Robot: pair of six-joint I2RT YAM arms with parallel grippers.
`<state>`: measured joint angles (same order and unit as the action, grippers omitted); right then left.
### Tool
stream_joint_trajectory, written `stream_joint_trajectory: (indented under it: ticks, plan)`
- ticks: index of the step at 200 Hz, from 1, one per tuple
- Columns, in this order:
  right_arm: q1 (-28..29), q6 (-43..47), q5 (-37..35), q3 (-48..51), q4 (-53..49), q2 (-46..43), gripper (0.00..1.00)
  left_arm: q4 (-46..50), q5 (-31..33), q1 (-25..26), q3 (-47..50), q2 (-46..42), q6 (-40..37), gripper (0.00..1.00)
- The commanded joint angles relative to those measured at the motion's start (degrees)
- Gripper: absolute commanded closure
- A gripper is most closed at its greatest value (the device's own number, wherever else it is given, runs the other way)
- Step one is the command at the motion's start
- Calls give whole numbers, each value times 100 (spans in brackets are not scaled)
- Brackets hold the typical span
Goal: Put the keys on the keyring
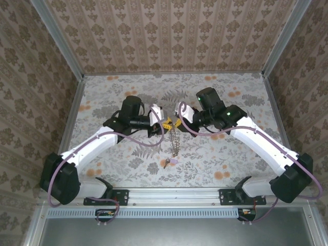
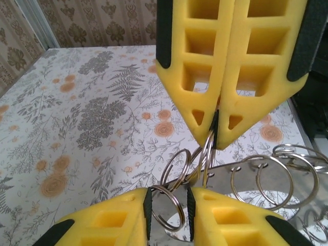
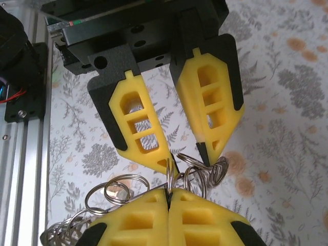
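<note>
Keyring [image 1: 175, 141], a flat metal strip hung with silver rings, is held up between the two grippers at mid-desk; from above it trails from the fingertips toward the near edge, and its far end stops just short of the keys [image 1: 169, 163]; whether that end joins them I cannot tell. The keys lie on the floral desk [image 1: 113, 97] as a small purple and tan cluster, apart from both grippers.

The right gripper [image 1: 178, 122] has its fingers pressed together on one ring; in the left wrist view the right gripper [image 2: 218, 141] points down from above, its yellow fingers [image 2: 246, 92] closed tip to tip, with a ring of the keyring [image 2: 206, 159] caught edge-on in the seam and hanging below; in its own view the right gripper [image 3: 169, 192] shows the same pinch, the wire rising out of the seam.

The left gripper [image 1: 166, 123] meets it tip to tip; its fingers [image 2: 118, 220] stand a little apart, and one ring sits in the gap of the left gripper [image 2: 168, 197], nearly spanning it from pad to pad; whether the pads press that ring I cannot tell. From the right wrist the left gripper [image 3: 189, 163] reaches down with spread tips, and rings of the keyring [image 3: 215, 171] bunch between and just beside them; more loops spill off to the left.
</note>
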<state>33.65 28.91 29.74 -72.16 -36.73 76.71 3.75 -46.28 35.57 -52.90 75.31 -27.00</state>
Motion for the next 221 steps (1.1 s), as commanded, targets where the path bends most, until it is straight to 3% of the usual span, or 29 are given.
stream_joint_trajectory:
  ticks: [1, 37, 58, 87, 148, 184, 208, 221]
  plan:
    - [37, 191, 111, -272, -589, 73, 100, 240, 198, 33, -170, 45, -386, 70]
    - [36, 583, 331, -241, -678, 90, 100, 574, -119, 46, -262, 159, -1314, 66]
    - [41, 887, 465, -224, -714, 80, 100, 1084, -530, 45, -300, 228, -2376, 66]
    - [45, 1310, 806, -65, -615, -37, 100, 1530, -619, 69, -532, 384, -2906, 63]
    - [64, 1732, 1070, 154, -430, -91, 100, 1347, -686, 158, -623, 441, -3082, 64]
    - [41, 1650, 1149, 273, -227, -39, 100, 1344, -680, 169, -607, 443, -3257, 90]
    - [-58, 1375, 1412, 480, 202, -106, 100, 1367, -653, 165, -630, 435, -3306, 90]
    - [-110, 1198, 1557, 629, 470, -131, 100, 1277, -583, 169, -645, 424, -3153, 78]
